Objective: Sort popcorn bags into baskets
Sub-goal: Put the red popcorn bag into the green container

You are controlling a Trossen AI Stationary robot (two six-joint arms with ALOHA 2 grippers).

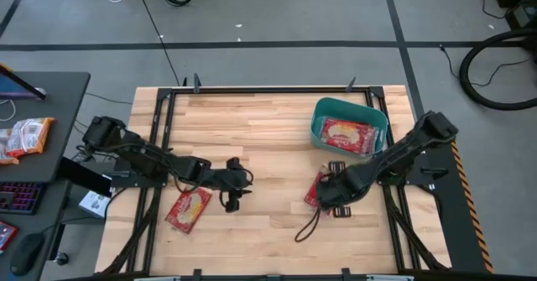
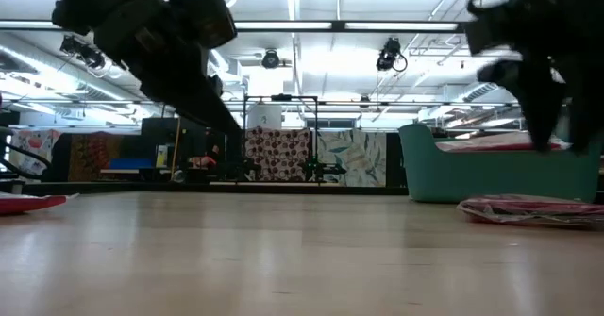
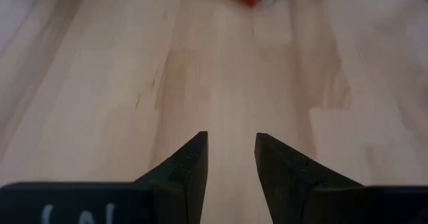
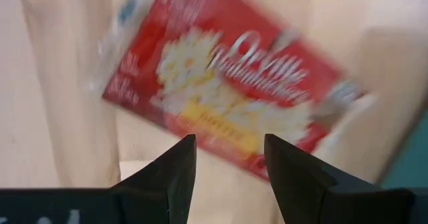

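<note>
A teal basket (image 1: 348, 128) stands at the table's far right with one red popcorn bag (image 1: 346, 135) lying flat inside it. A second red bag (image 1: 314, 190) lies flat on the wood near the basket (image 2: 491, 173). My right gripper (image 1: 333, 199) hangs open above this bag (image 4: 227, 97), fingers pointing down, clear of it. A third red bag (image 1: 189, 208) lies flat at the near left. My left gripper (image 1: 235, 195) is open over bare wood to the right of the third bag, tilted down, nothing between its fingers (image 3: 231, 150).
A black cable (image 1: 309, 224) trails across the wood near the right gripper. A dark side desk (image 1: 42, 105) left of the table holds orange-and-white packets (image 1: 25, 137) and a keyboard. Bare wood lies across the table's middle and far left.
</note>
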